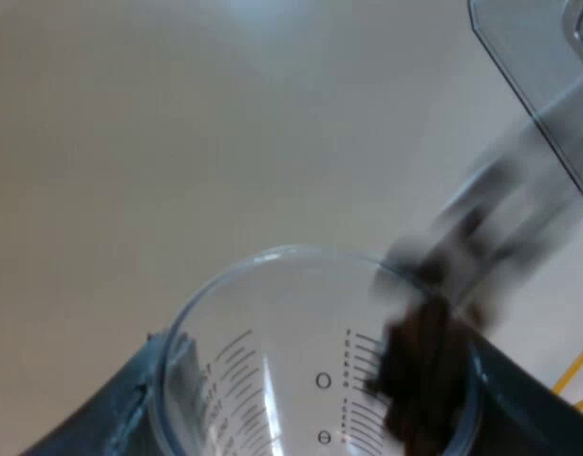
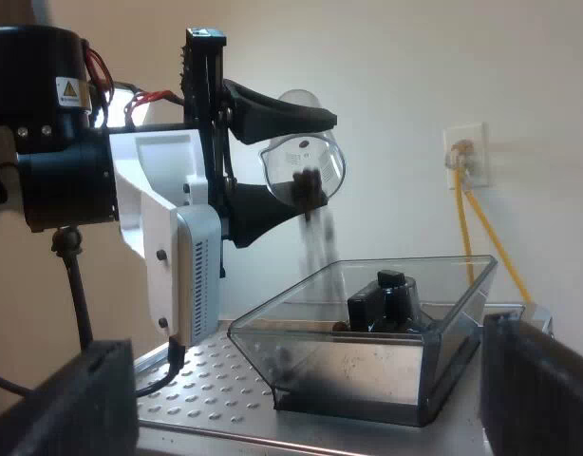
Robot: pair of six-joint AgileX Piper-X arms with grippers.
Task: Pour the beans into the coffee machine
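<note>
My left gripper (image 1: 320,423) is shut on the clear measuring glass (image 1: 272,380), which is tipped over. Dark coffee beans (image 1: 424,370) slide over its rim toward the smoky bean hopper (image 1: 548,66). From the right wrist view, the left gripper (image 2: 315,161) holds the tilted measuring glass (image 2: 291,152) above the open bean hopper (image 2: 367,361). A stream of beans (image 2: 315,237) falls into the hopper, and a few lie on its floor. My right gripper (image 2: 310,399) is open, with its fingers wide apart and nothing between them, low beside the hopper.
The hopper sits on the espresso machine's perforated metal top (image 2: 216,380). A black fitting (image 2: 386,299) stands inside the hopper. On the wall behind are an outlet (image 2: 462,147) and a yellow cable (image 2: 486,237) hanging down.
</note>
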